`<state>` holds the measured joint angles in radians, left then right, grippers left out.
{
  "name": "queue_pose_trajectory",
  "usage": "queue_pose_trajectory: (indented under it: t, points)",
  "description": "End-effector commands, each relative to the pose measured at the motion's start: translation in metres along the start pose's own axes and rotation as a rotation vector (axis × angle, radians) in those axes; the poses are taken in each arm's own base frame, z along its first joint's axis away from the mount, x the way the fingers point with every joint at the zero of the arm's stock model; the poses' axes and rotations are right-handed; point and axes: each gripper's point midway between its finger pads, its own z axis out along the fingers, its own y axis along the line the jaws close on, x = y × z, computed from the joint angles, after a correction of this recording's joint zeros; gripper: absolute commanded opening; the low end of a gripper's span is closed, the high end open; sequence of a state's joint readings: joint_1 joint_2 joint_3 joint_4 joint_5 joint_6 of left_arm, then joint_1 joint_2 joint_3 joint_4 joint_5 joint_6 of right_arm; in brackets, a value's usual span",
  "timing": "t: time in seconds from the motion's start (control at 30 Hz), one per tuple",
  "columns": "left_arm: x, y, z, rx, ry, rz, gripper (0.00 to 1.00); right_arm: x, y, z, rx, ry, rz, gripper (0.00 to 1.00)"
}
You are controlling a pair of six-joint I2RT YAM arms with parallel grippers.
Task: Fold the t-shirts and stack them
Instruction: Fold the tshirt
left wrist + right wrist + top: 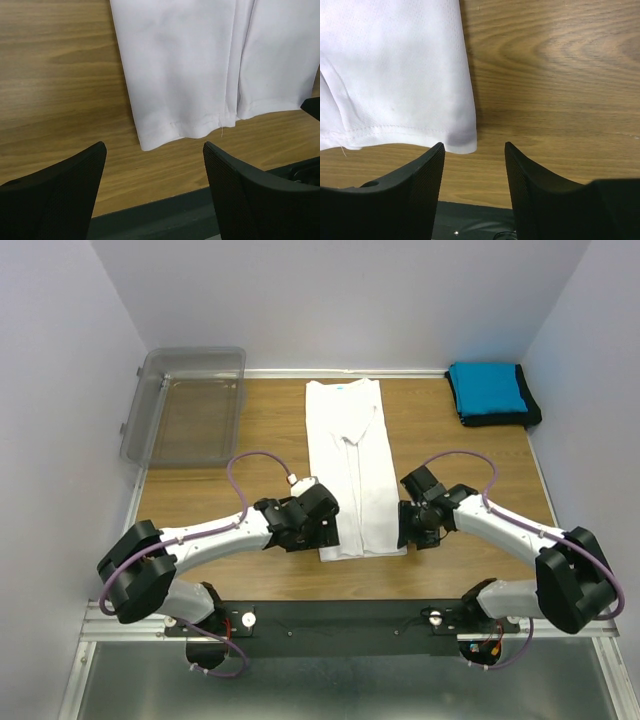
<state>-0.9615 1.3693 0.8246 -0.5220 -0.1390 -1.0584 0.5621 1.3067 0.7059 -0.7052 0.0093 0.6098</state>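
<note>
Well, left gripper (pixel 154 150) & right gripper (pixel 473 147) hang open, holding nothing. White t-shirt (pixel 350 455) has its bottom hem just ahead of both sets of fingertips, prob. so they can pinch the corners & fold it up. Blue t-shirt (pixel 487 388) waits far off.

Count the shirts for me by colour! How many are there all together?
White shirt: 1
Blue shirt: 1
Black shirt: 1
Total: 3
</note>
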Motion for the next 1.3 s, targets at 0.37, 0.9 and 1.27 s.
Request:
queue_pose_trajectory:
  t: [0.37, 0.9, 1.27]
  points:
    - [0.021, 0.017, 0.015, -0.106, 0.052, -0.014, 0.80, 0.013, -0.007, 0.027, 0.032, 0.053, -0.001, 0.49]
    - [0.031, 0.013, 0.024, -0.125, 0.098, 0.026, 0.68, 0.018, 0.004, 0.024, -0.029, 0.087, -0.011, 0.01]
    - [0.024, 0.007, 0.029, -0.183, 0.084, 0.020, 0.57, 0.017, 0.006, 0.021, -0.049, 0.080, -0.037, 0.01]
